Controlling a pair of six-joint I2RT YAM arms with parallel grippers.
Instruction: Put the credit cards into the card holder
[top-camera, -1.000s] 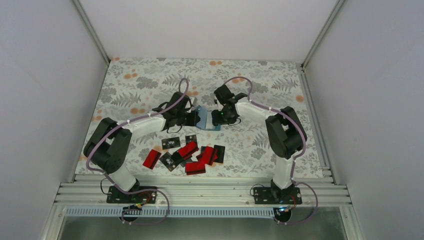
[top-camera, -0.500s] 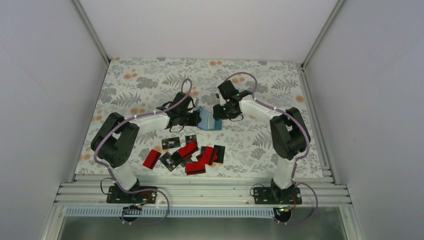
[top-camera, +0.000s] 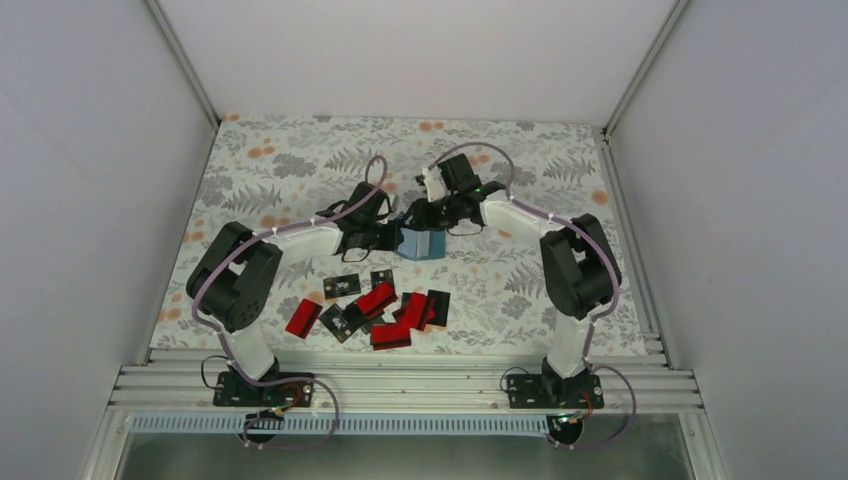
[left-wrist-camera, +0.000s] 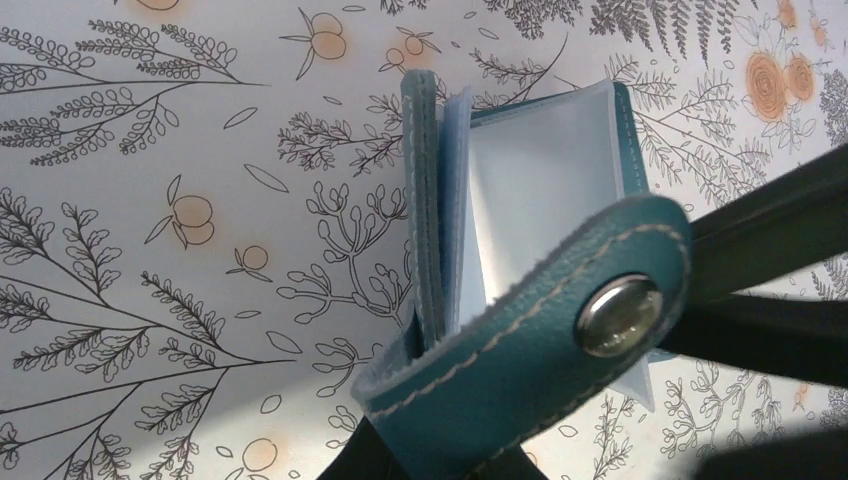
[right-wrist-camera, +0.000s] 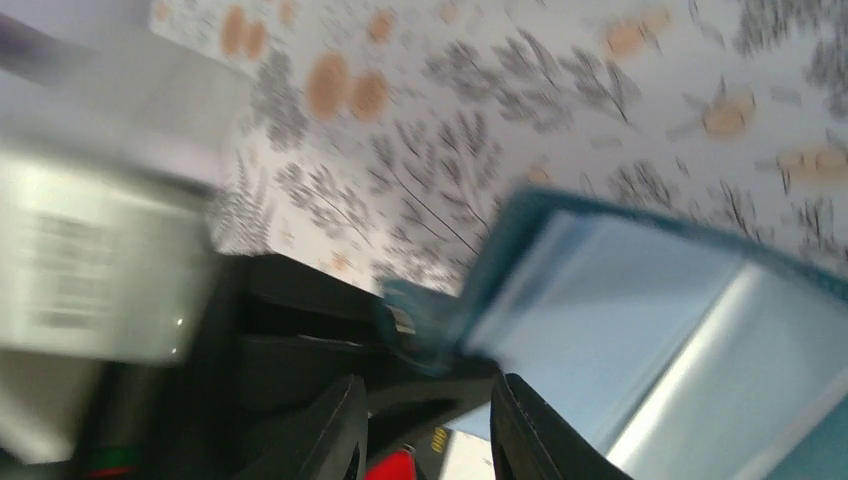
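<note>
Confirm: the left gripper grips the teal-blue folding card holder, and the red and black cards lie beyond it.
Wrong: top view shows the red and black cards lying on the near side of the teal-blue folding card holder that the left gripper grips.

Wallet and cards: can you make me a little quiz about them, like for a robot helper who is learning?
1. True or false: all the cards are tucked inside the wallet.
2. Which colours are the cards? A) red and black B) green and yellow C) all white
3. What shiny metal thing sits on the wallet's strap?

Key: 1 false, they lie in a pile nearer the arm bases; 2 A; 3 a snap.
</note>
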